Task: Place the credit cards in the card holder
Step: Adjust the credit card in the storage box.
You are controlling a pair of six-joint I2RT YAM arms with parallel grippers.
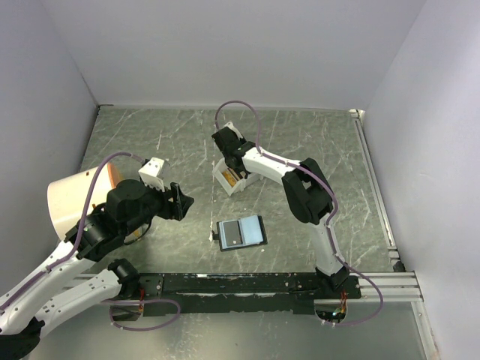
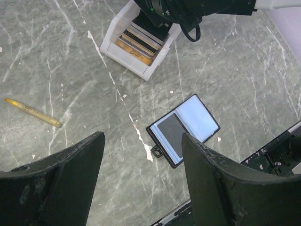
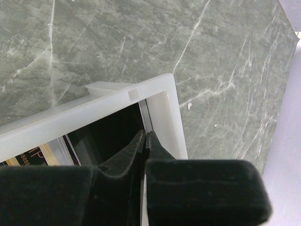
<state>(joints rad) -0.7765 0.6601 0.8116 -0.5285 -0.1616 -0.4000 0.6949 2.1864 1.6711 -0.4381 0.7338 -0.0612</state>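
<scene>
The card holder [image 1: 253, 231] [image 2: 203, 117] lies open on the table, pale blue inside, with a dark card [image 2: 171, 132] in its left pocket. Behind it stands a white box [image 1: 225, 182] [image 2: 123, 52] [image 3: 117, 101] holding several credit cards [image 2: 138, 43] [image 3: 44, 155], gold and dark, on edge. My right gripper [image 1: 235, 169] [image 3: 145, 136] reaches into the box's right end. Its fingertips are pressed together with the thin edge of a dark card between them. My left gripper [image 1: 182, 201] [image 2: 143, 183] hovers open and empty to the left of the card holder.
A yellow pen [image 2: 33, 112] lies on the table left of the box. A cream cylinder [image 1: 71, 202] sits beside my left arm. The black base rail [image 1: 247, 283] runs along the near edge, and white walls close in the table's sides and back.
</scene>
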